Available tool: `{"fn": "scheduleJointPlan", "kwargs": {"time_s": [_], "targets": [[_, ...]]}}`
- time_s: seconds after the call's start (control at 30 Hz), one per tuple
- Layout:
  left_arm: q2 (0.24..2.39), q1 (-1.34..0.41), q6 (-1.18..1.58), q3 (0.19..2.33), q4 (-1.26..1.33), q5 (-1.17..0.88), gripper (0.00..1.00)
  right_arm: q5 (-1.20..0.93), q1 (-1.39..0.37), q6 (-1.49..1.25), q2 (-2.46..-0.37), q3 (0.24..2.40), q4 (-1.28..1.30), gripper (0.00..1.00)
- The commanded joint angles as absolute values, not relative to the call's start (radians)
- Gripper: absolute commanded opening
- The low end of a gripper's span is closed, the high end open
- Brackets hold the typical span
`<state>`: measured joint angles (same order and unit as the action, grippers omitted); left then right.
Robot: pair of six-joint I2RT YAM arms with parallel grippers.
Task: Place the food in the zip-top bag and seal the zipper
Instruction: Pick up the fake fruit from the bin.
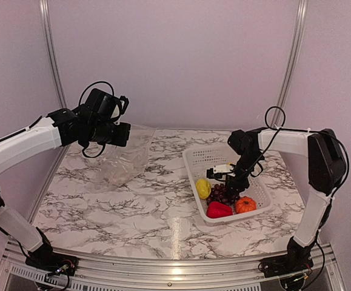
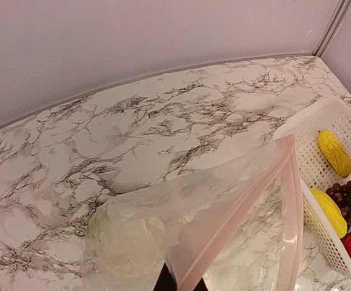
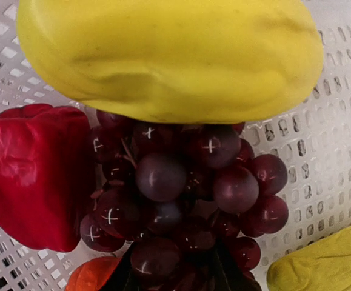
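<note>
My left gripper (image 1: 124, 134) is raised over the table's left side, shut on the mouth edge of the zip-top bag (image 1: 122, 162), which hangs down to the marble. In the left wrist view my left gripper (image 2: 179, 285) pinches the pinkish zipper (image 2: 243, 201); the mouth gapes, and nothing lies inside. My right gripper (image 1: 226, 183) reaches down into the basket. Its fingers close around the lower berries of the dark purple grapes (image 3: 175, 194), between a yellow piece (image 3: 163, 57), a red pepper (image 3: 33, 176) and an orange fruit (image 3: 90, 277).
The white lattice basket (image 1: 193, 159) stands right of centre and holds the food, including a second yellow piece (image 3: 324, 264). Its near corner sits close beside the bag's mouth (image 2: 311, 209). Metal posts and pale walls enclose the table's back and sides.
</note>
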<state>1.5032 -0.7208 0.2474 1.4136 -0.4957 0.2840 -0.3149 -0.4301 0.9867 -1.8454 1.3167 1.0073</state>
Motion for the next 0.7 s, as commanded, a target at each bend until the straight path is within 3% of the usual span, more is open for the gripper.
{"fn": "scheduleJointPlan", "kwargs": {"time_s": [0.0, 0.1, 0.23, 0.67], "targets": [[1.469, -0.721, 0.261, 1.392, -0.458, 0.268, 0.00, -0.305, -0.439, 0.989, -1.833, 1.351, 1.057, 0.25], [1.469, -0.721, 0.268, 1.385, -0.444, 0.268, 0.00, -0.305, -0.440, 0.985, -1.796, 1.379, 1.086, 0.08], [1.468, -0.721, 0.277, 1.382, -0.421, 0.270, 0.00, -0.301, -0.439, 0.983, -1.752, 1.416, 1.127, 0.02], [1.477, -0.721, 0.304, 1.388, -0.368, 0.229, 0.00, -0.259, -0.435, 0.980, -1.655, 1.531, 1.194, 0.00]]}}
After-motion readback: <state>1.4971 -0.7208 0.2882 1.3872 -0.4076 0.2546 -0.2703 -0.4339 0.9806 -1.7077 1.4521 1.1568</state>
